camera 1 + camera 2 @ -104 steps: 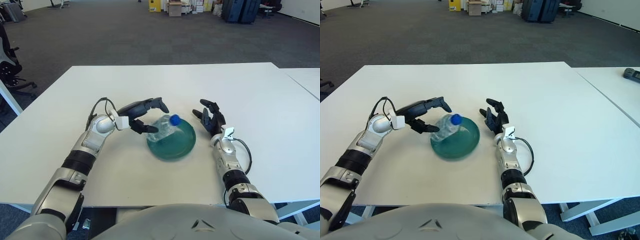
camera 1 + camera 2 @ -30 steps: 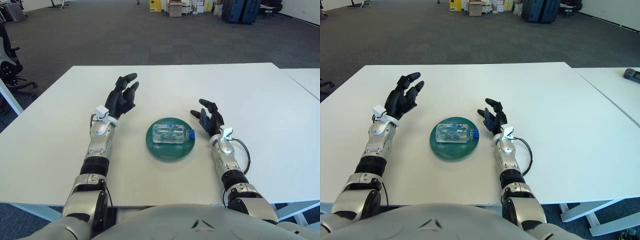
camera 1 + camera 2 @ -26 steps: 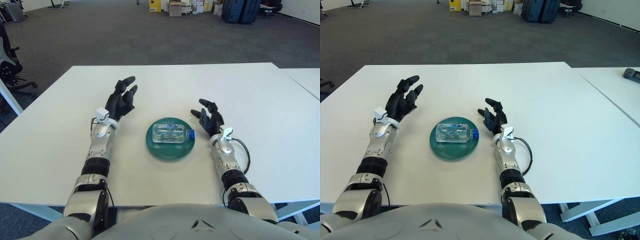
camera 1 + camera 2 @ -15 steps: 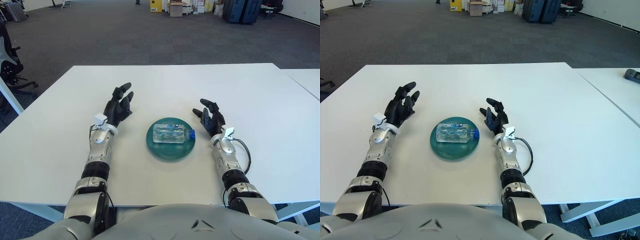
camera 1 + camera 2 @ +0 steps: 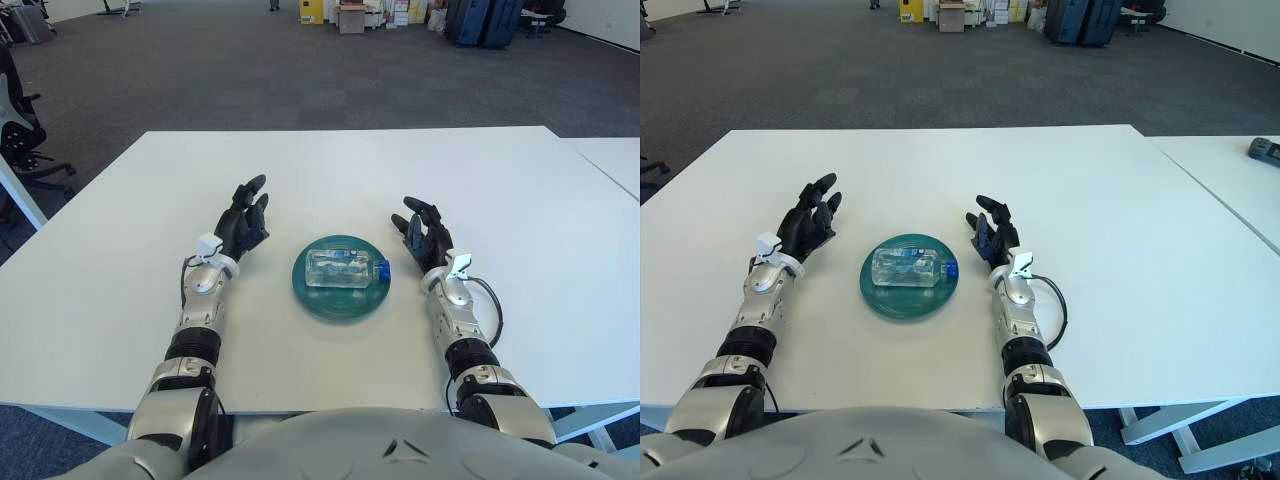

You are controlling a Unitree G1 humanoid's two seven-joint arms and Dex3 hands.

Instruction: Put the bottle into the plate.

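Observation:
A clear plastic bottle with a blue cap lies on its side in the green plate at the middle of the white table; it also shows in the right eye view. My left hand is to the left of the plate, fingers spread and empty. My right hand is just right of the plate, fingers spread and empty. Neither hand touches the bottle or the plate.
The white table stretches wide on all sides. A second white table stands to the right with a small dark device on it. Office chairs and boxes stand on the carpet beyond.
My left hand let go of the bottle, which now lies flat in the plate, and drew back to the left. The right hand barely moved.

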